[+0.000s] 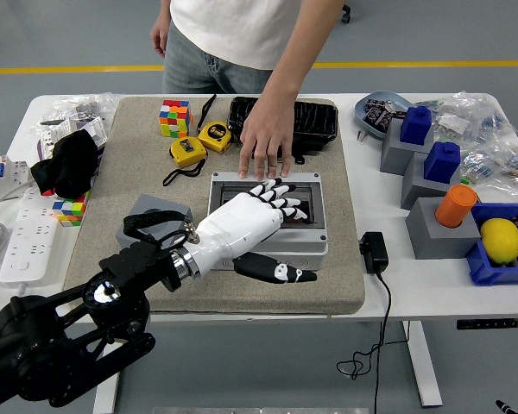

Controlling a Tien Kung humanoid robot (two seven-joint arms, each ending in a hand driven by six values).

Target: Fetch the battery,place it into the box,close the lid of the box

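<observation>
grey box (313, 245), lid (306, 184) shut flat

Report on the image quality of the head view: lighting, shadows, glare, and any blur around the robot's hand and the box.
Head view: lighting is even and diffuse, with only soft shadows on the beige mat. No strong glare; the black tray shows faint sheen. The left hand lying on the box lid is sharp, with no visible motion blur. The person's hand also looks crisp.
</observation>
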